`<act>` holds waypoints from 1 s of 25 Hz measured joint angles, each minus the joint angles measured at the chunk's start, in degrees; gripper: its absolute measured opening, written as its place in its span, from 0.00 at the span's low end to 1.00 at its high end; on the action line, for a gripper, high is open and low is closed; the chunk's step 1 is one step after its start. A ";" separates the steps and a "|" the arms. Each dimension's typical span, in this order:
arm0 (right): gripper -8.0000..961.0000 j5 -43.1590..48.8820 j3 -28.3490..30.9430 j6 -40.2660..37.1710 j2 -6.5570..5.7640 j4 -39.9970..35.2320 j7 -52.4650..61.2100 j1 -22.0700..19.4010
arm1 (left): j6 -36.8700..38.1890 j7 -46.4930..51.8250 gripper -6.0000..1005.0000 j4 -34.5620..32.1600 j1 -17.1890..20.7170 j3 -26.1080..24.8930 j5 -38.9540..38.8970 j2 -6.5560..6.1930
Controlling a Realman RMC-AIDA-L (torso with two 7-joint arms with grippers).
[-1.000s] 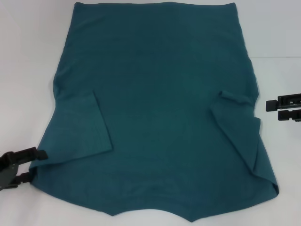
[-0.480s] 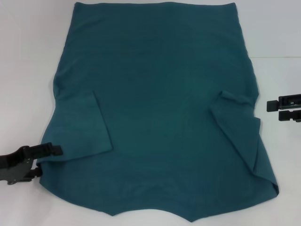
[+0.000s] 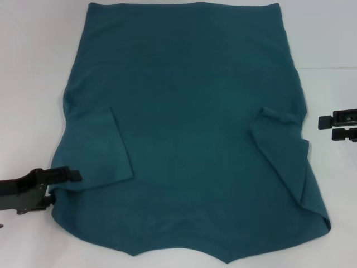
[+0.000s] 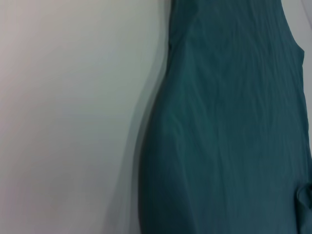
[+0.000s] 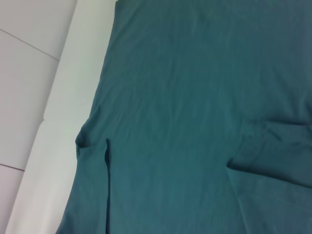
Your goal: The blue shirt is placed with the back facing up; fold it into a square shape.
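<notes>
At the near left corner of the blue shirt (image 3: 184, 128), the left gripper (image 3: 64, 187) has slid further in over the last second: its upper finger now lies over the edge of the folded-in left sleeve (image 3: 97, 148), where a moment ago it was only at the cloth's rim. Its jaws stand apart, one above the fabric and the lower one down by the table (image 3: 33, 84) (whether that lower finger is truly under the cloth I cannot tell). Nothing is pinched yet, to judge by the wide-open jaws.

The shirt itself has shifted only at its near left edge, which is pushed inward. It lies spread plain side up across the white table, both sleeves turned inward, the hem at the far side and the neckline nearest the robot. The left wrist view shows only its side edge against the bare table.

The right gripper (image 3: 339, 127) waits just off the shirt's right edge, level with the right sleeve (image 3: 284, 151); its jaws look nearly closed and hold nothing, and it has barely drifted outward.

So the fold proper looks not yet begun; the left arm seems to be setting up a grasp on the shoulder corner.
</notes>
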State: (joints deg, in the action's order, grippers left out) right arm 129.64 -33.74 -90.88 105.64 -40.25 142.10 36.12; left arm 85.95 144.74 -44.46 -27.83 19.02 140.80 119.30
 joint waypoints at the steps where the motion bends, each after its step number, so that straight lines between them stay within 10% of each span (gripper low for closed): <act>1: 0.74 0.00 0.17 -0.11 0.00 0.00 -0.04 0.00 | 0.06 0.01 0.90 0.21 -0.14 0.06 0.04 -0.06; 19: 0.74 0.00 0.35 -0.97 -0.09 0.17 -1.45 -0.16 | -0.25 0.20 0.50 0.03 -0.12 0.41 0.41 -0.21; 25: 0.74 0.11 0.15 -1.12 -0.29 0.27 -1.76 -0.82 | 0.11 -0.37 0.12 -0.08 -0.19 0.58 0.20 -0.24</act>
State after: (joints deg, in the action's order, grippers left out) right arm 129.75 -33.59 -92.00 105.35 -39.98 140.33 35.30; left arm 86.06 144.36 -44.54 -28.02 19.59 141.00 119.06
